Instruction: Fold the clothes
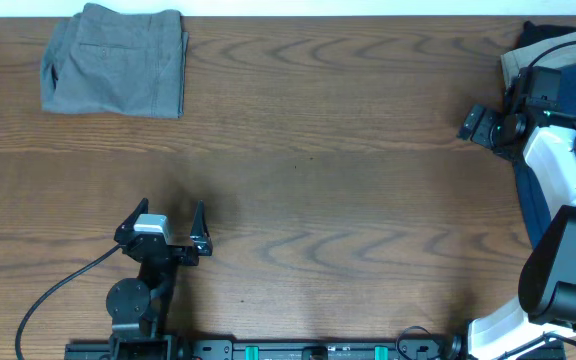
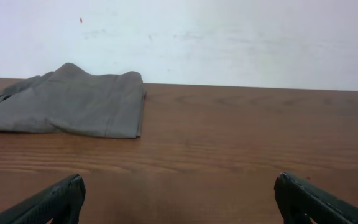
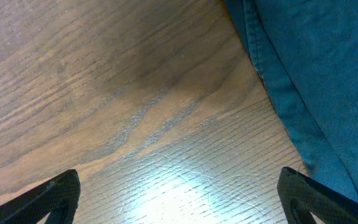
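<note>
at right, the blue garment (image 3: 316,74) is best pinched at its hem; left pincer (image 1: 173,212) and right pincer (image 3: 179,196) are held wide, empty.

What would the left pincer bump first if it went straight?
Probably nothing on the table: the left pincer points just right of the shorts, toward the wall, though it might brush their edge.

Nothing legible in any view, folks: no word, number or brand. The grey shorts (image 1: 115,62) at the worktop's (image 1: 318,170) far left corner show no tag that reads. Green patches on the black rail (image 1: 298,351) along the near edge are too small to make out (lettering or not, cannot tell). The red speck (image 2: 81,20) on the white wall (image 2: 241,37) is the same.
</note>
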